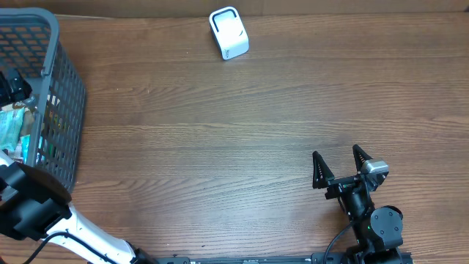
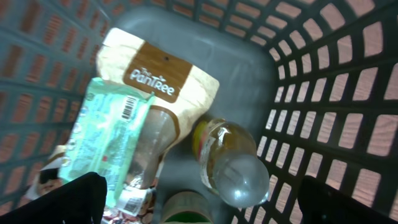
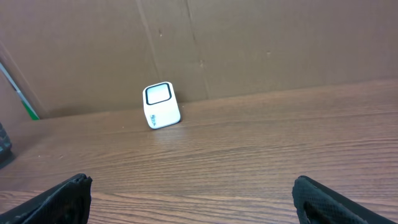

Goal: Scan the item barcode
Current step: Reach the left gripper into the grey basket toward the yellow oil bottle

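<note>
Found the left gripper point(image 2: 205, 202) nearest the lens, black fingertips point(image 2: 74, 199) spread wide at seven and five o'clock of the wrist view, clasping nothing, hanging over the inside of the grey plastic mesh basket point(image 2: 323, 93). Counted below it a tan-and-brown paper bag marked PanTree point(image 2: 168, 78) at eleven o'clock, a mint-green plastic packet point(image 2: 102, 137) lying over the bag's seven-o'clock side with a printed barcode point(image 2: 129, 107) facing up, and a clear plastic bottle of amber liquid point(image 2: 227, 155) touching the bag at five o'clock. From overhead, placed the basket at nine o'clock of the brown wooden table point(image 1: 220, 147), the small white box-shaped scanner point(image 1: 229, 33) at twelve, and the right gripper point(image 1: 336, 152) at five, gaping wide and empty, well apart from scanner and basket.
</note>
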